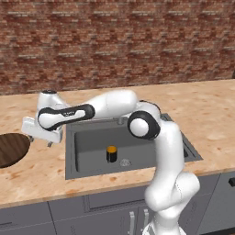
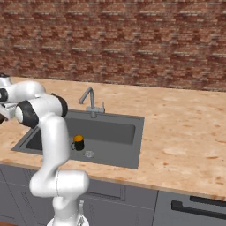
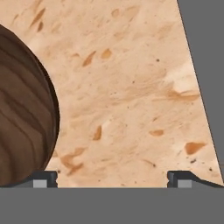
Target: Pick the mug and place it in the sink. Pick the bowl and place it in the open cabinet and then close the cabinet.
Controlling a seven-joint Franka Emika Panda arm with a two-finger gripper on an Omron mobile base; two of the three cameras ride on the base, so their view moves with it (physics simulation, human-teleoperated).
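- The gripper (image 3: pixel 112 178) is spread wide with nothing between its tips: in the hand view one tip sits low on the left and the other low on the right, with bare counter between them.
- In the left base view the gripper (image 1: pixel 40 137) hangs just above the countertop (image 1: pixel 206 114), between the bowl and the left edge of the sink, pointing down.
- The bowl (image 3: pixel 24 113) is right beside the left fingertip in the hand view. Its dark wood-grain curve fills the left side there. Can't tell whether the finger actually touches it, but it's really close.
- From the left base view, the bowl (image 1: pixel 11 149) sits on the counter at the far left edge of the picture, partly cut off, just past the claw.
- The mug (image 1: pixel 111 153) is down in the sink (image 1: pixel 87 142), standing upright on the basin floor, yellow-orange top facing up. It's just beside the round drain (image 1: pixel 125 162).
- Same thing from the right base view: mug (image 2: pixel 78 143) upright in the sink (image 2: pixel 114 130), handle showing on its left, drain (image 2: pixel 89 154) next to it.
- The faucet (image 2: pixel 90 102) stands at the back rim of the basin.
- The arm (image 1: pixel 165 151) stretches from the lower right across the sink toward the bowl side.
- Brick wall (image 1: pixel 114 41) runs behind the counter, grey drawer fronts (image 1: pixel 27 218) below it.
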